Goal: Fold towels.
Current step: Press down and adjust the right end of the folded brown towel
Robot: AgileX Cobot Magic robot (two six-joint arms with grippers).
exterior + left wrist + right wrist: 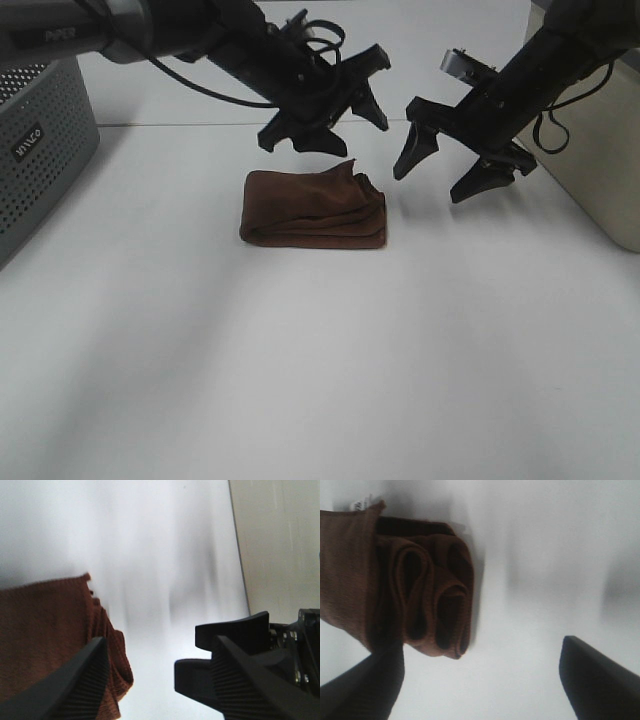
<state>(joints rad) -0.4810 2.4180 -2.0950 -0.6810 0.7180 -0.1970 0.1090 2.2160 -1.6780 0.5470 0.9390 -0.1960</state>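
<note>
Now releasing: towel (pixel 314 209) folded on table (pixel 300 380), left gripper (pixel 330 120) and right gripper (pixel 455 165) both spread, holding nothing. Next, probably lift clear.

Towel (pixel 315 210) on table (pixel 300 380), near claws.

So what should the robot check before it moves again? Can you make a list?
1. Towel folded into a bundle on the table: ok.
2. Left gripper open, not holding the towel: ok.
3. Right gripper open and empty, beside the towel: ok.
4. Folded edges lined up neatly: not ok, one corner pokes up.
5. Both grippers apart from each other: ok.
</note>
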